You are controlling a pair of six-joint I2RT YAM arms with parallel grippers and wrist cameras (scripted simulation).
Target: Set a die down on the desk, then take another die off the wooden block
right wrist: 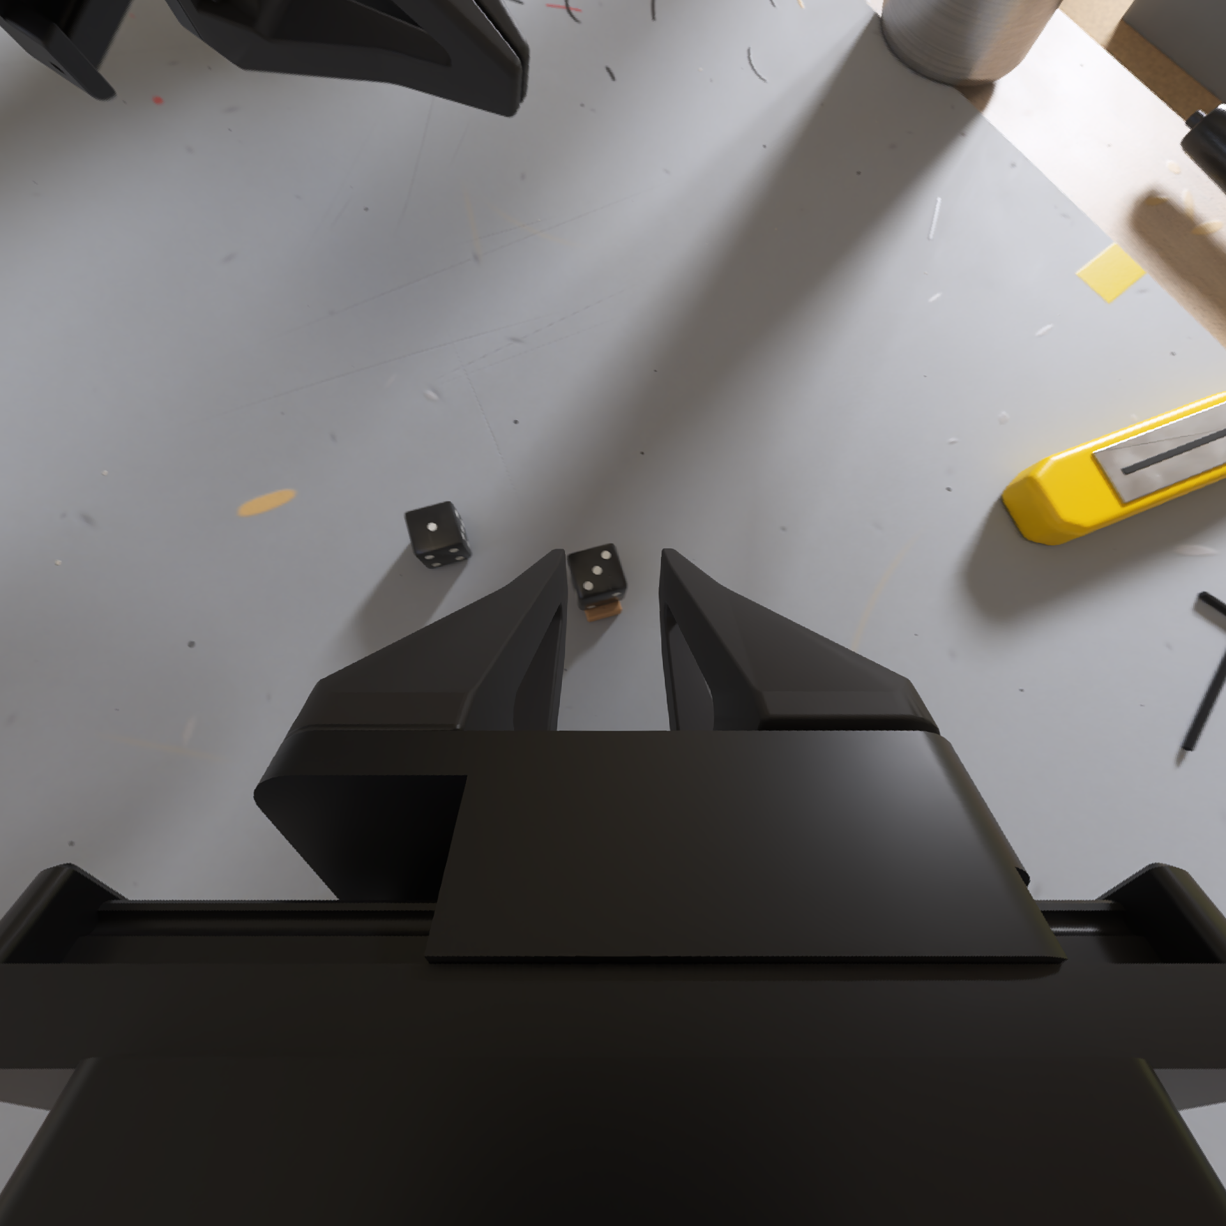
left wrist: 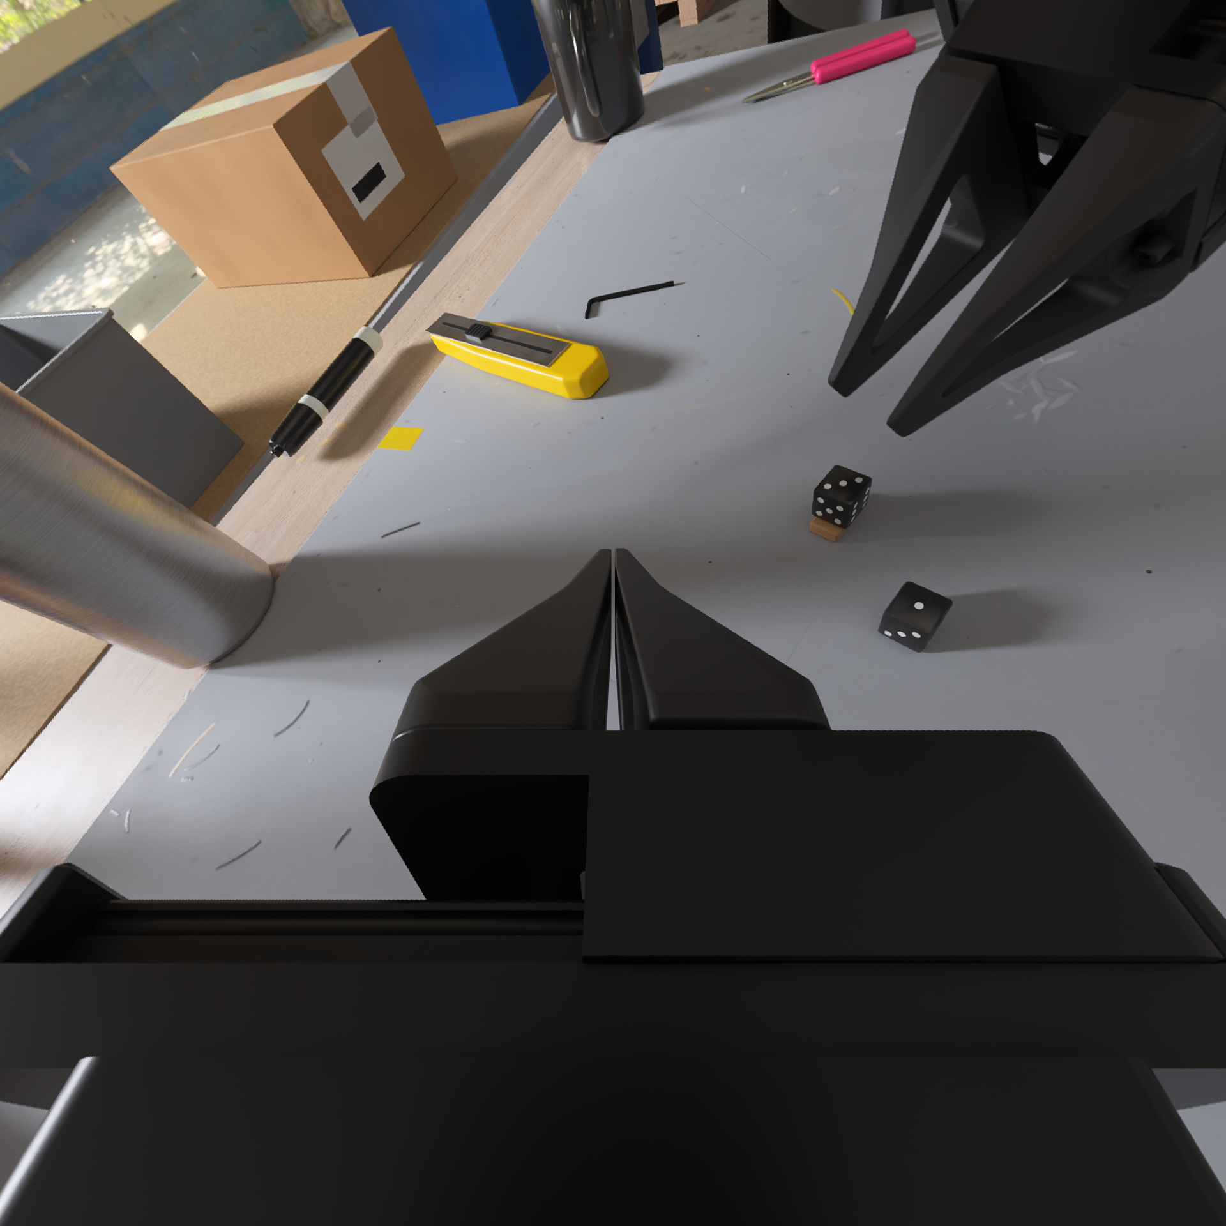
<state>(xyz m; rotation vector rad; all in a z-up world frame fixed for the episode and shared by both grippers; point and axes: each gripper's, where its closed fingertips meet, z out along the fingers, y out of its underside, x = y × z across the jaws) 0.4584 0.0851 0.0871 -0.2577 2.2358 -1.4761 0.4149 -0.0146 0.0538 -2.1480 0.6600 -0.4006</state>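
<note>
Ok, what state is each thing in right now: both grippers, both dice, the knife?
Left gripper: shut, empty.
Right gripper: open, above the die on the block.
Die on the block: sitting on the wooden block, not gripped.
Second die: resting on the desk.
Yellow utility knife: lying flat.

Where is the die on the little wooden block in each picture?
Left wrist view: die on the block, right of centre, below the open right gripper.
Right wrist view: same die, centre, between the right gripper's fingertips, nearer the left one.
Shared landmark: the other die, flat on the desk beside it.
</note>
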